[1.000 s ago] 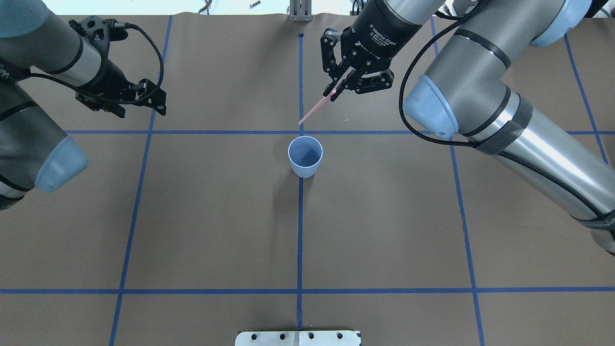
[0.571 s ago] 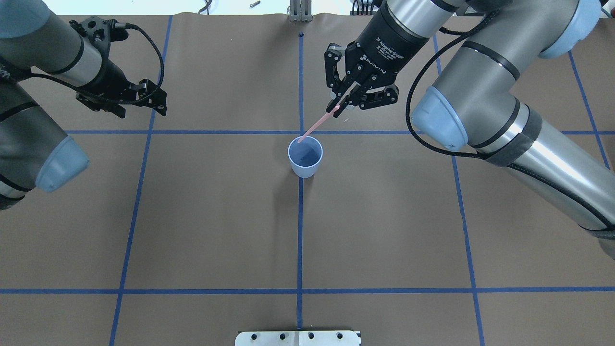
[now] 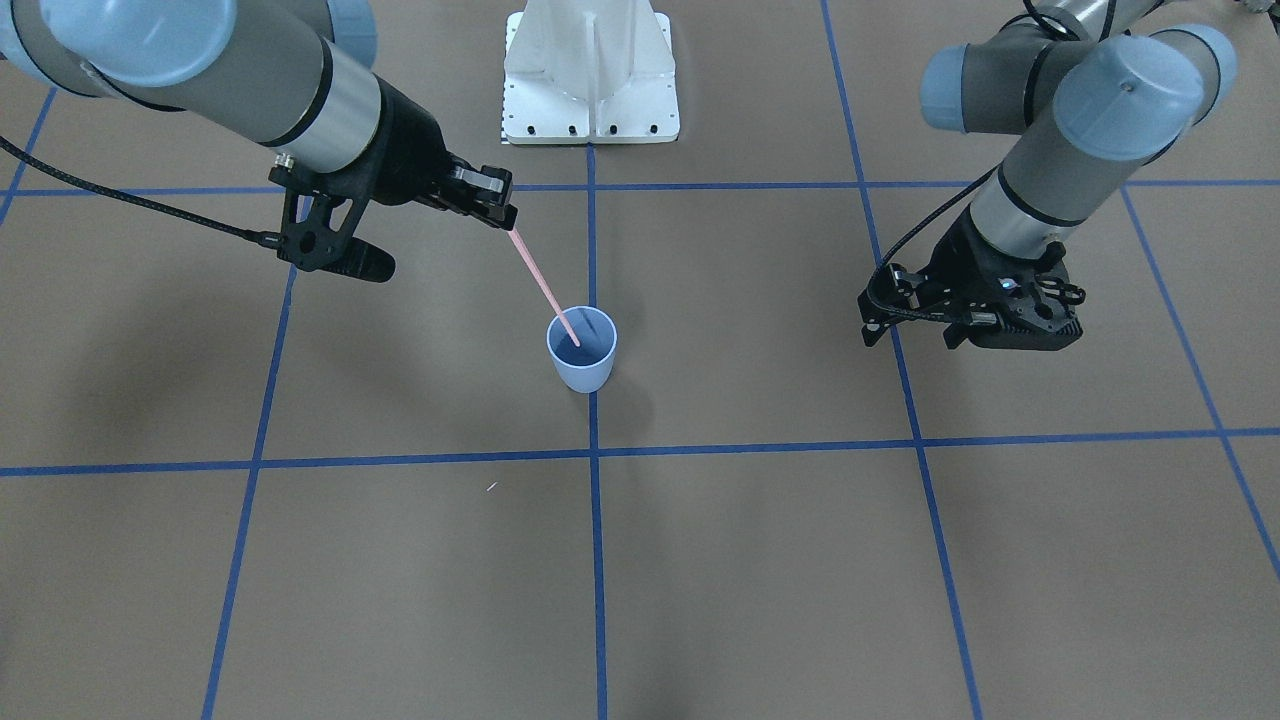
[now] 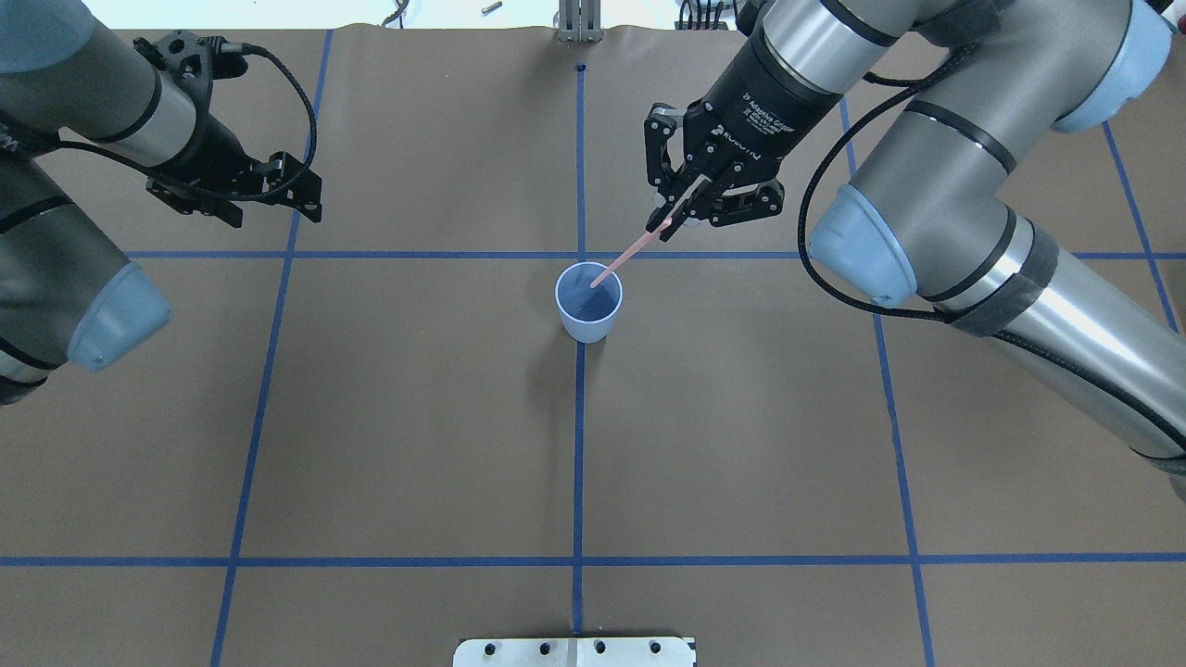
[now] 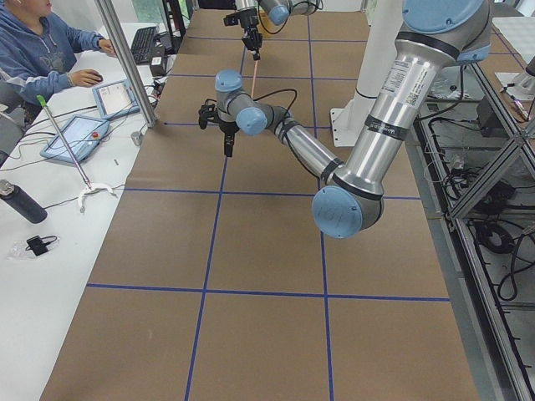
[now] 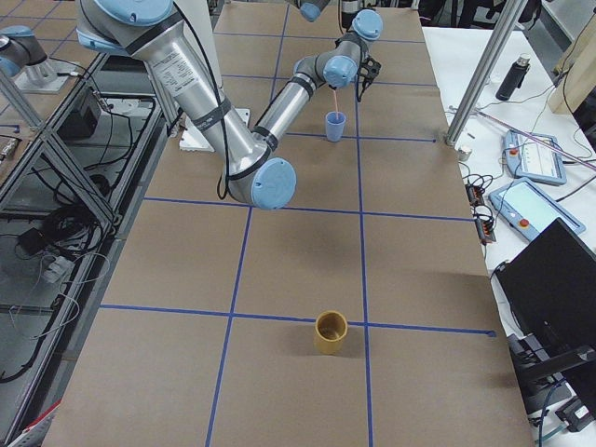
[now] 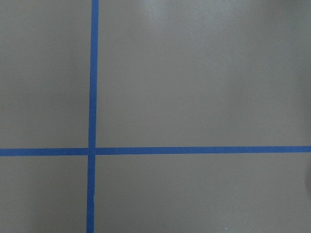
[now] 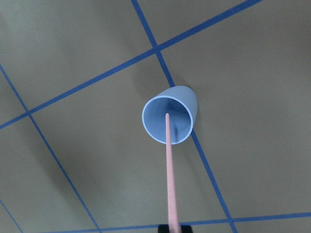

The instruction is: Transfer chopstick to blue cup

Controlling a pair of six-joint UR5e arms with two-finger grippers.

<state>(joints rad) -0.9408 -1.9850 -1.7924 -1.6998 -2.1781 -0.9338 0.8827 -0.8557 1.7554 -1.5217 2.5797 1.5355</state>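
Note:
The blue cup stands upright at the table's middle on a blue tape line; it also shows in the front view and the right wrist view. My right gripper is shut on the thick end of the pale pink chopstick. The stick slants down from the far right, and its tip lies inside the cup's mouth. The front view shows the same stick running from the right gripper. My left gripper hangs open and empty over the far left of the table.
A tan cup stands near the table's right end. A white mount plate sits at the robot's edge. Blue tape lines cross the brown table cover. An operator sits beside a side table with tablets.
My right gripper has moved nearer and slightly right with the chopstick. The stick's tip went from beyond the cup, past its far rim, into its mouth. The left arm has not moved.

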